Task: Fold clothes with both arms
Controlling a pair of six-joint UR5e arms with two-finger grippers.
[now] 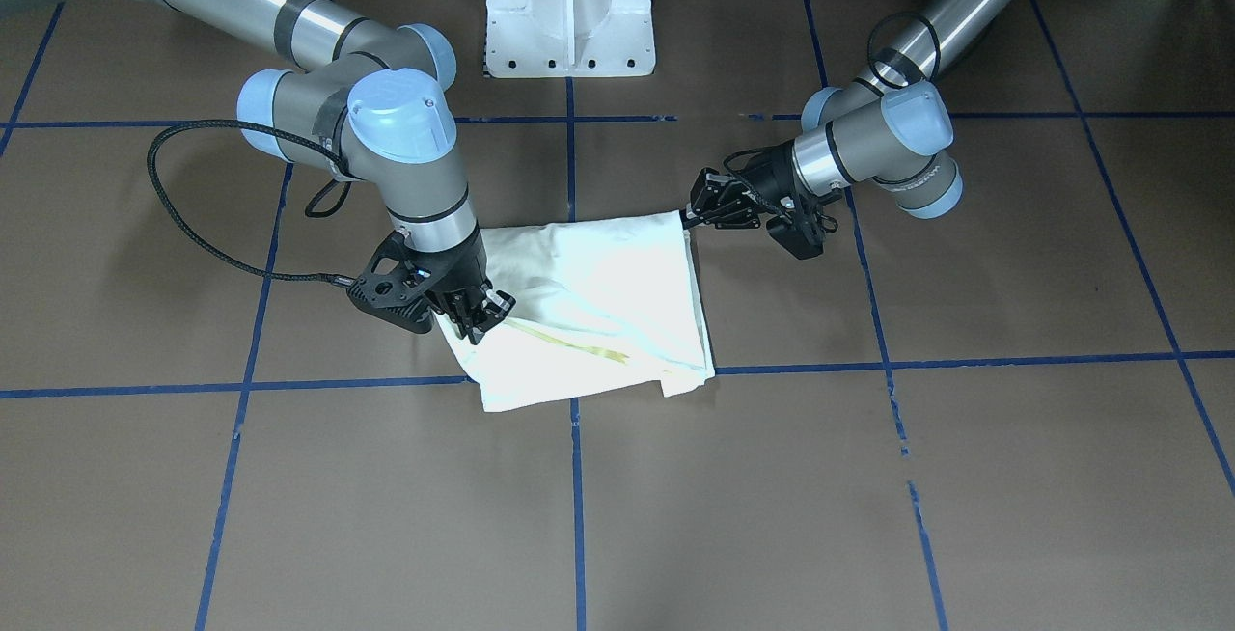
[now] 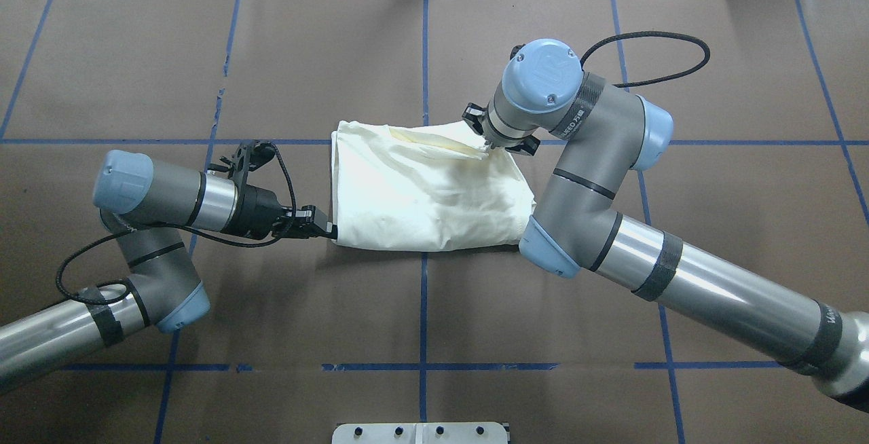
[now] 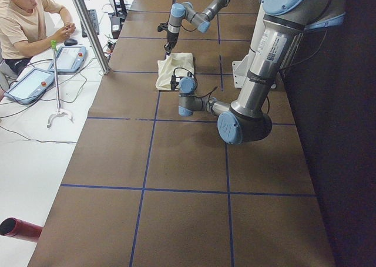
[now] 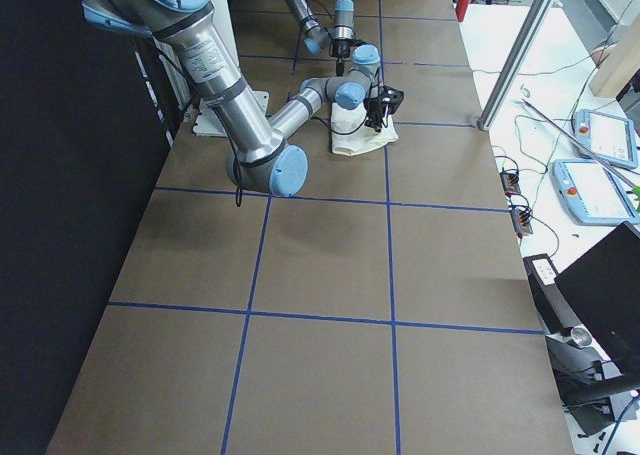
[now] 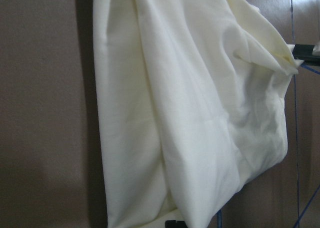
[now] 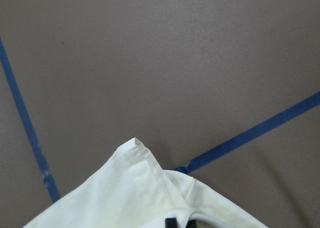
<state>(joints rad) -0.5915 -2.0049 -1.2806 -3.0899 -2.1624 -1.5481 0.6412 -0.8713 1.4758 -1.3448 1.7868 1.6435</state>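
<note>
The clothes [image 2: 421, 193] lie as one folded cream-white bundle at the table's middle, plain side up, with no print showing. My left gripper [image 2: 330, 230] reaches in low and slanted, shut on the bundle's near left corner. In the front-facing view this left gripper [image 1: 687, 218] pinches the cloth [image 1: 598, 303] at its upper right corner. My right gripper [image 2: 487, 148] points down and is shut on a raised fold at the far right. The front view shows the right gripper [image 1: 480, 318] at the cloth's left edge. Cloth [image 5: 175, 112] fills the left wrist view. A cloth corner [image 6: 130, 188] shows in the right wrist view.
The white pedestal base [image 1: 569, 23] stands behind the cloth, between the arms. Blue tape lines [image 2: 423, 308] grid the brown table. A seated person [image 3: 29, 20] and two pendants [image 3: 29, 85] are beyond the table's far edge. A red cylinder [image 3: 20, 229] lies off the table.
</note>
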